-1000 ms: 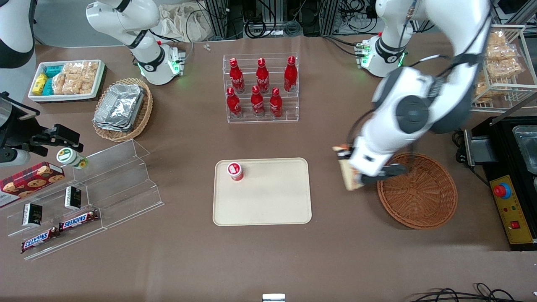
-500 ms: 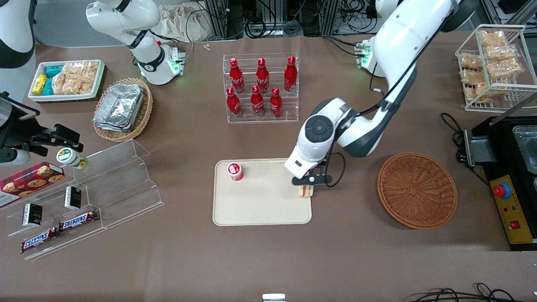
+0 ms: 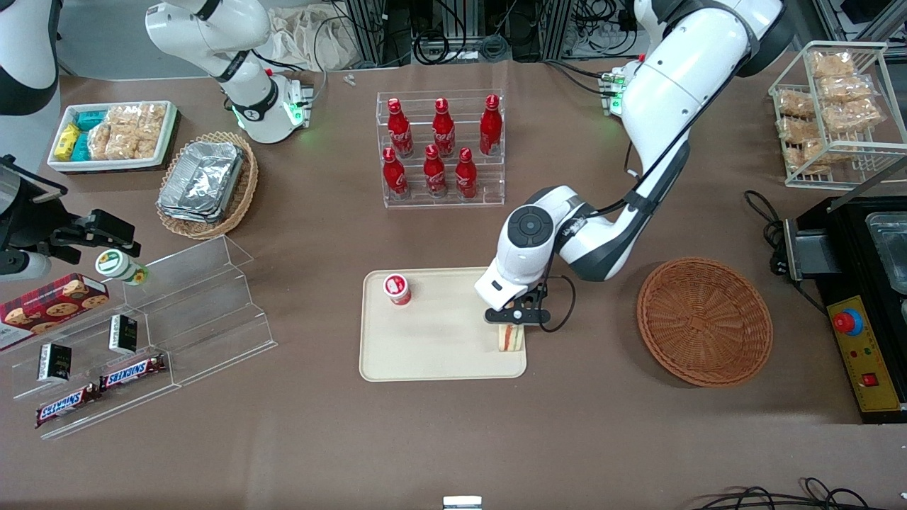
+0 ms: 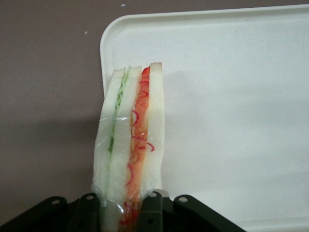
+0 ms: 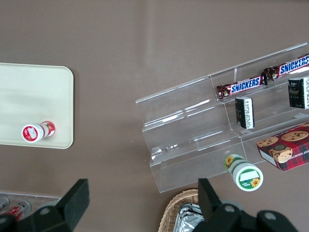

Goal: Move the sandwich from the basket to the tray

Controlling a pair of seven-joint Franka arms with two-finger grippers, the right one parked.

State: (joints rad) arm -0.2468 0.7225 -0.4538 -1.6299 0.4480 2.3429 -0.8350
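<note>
My left gripper (image 3: 511,327) is opening to let go of the sandwich (image 3: 511,338), a wrapped wedge of white bread with green and orange-red filling. The sandwich is on edge at the corner of the cream tray (image 3: 439,354) that is nearest the basket. In the left wrist view the sandwich (image 4: 129,140) stands between the two black fingers (image 4: 150,212) of the gripper (image 4: 119,212), at the tray's corner (image 4: 231,72). I cannot tell whether the sandwich touches the tray. The round reddish-brown basket (image 3: 704,321) lies empty on the table, toward the working arm's end.
A small red-and-white cup (image 3: 397,289) stands on the tray, toward the parked arm's end. A clear rack of red bottles (image 3: 441,147) stands farther from the front camera than the tray. A clear stepped shelf with snacks (image 3: 142,333) lies toward the parked arm's end.
The gripper carried the sandwich from beside the basket over to the tray's corner, then shifted it slightly nearer the front camera and lower.
</note>
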